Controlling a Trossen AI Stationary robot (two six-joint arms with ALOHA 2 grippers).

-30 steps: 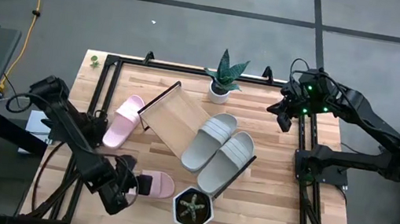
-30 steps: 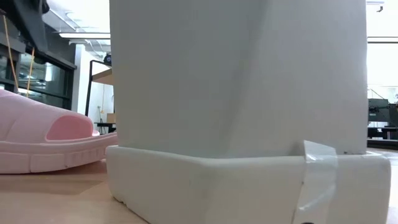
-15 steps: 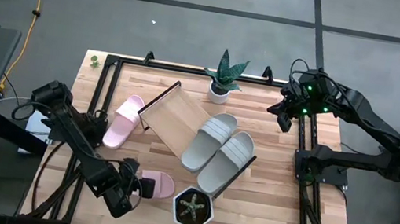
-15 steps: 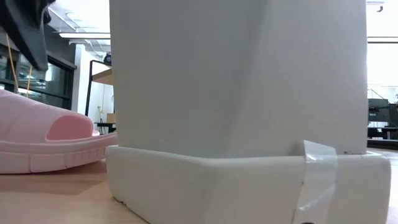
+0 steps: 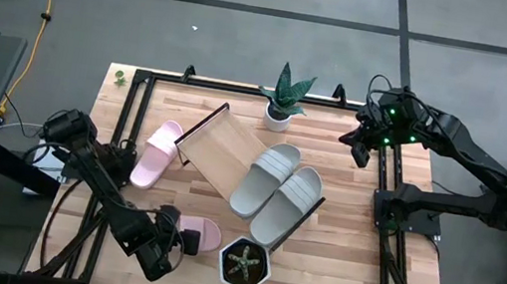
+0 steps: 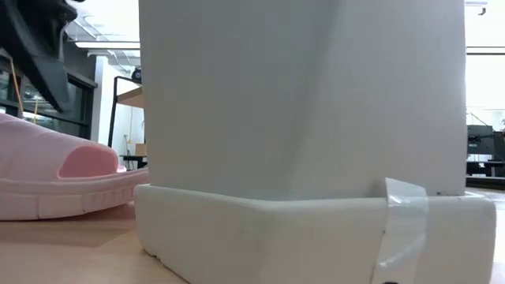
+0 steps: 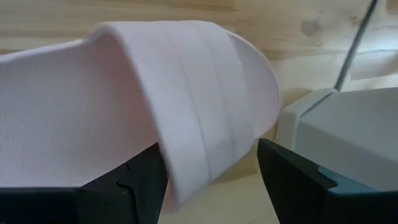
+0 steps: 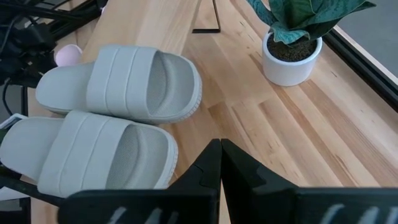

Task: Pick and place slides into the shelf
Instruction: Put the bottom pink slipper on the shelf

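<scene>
My left gripper [image 7: 211, 168] sits with fingers apart around the strap of the pale pink slide [image 5: 200, 234] lying beside the shelf [image 5: 222, 148], which holds two grey-beige slides [image 5: 276, 192], while my right gripper [image 5: 358, 148], fingers together, waits beyond the shelf's far end.

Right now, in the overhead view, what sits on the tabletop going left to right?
Upright pale pink slide → bare end of the light wooden shelf board → pair of grey-beige slides → idle right gripper.
</scene>
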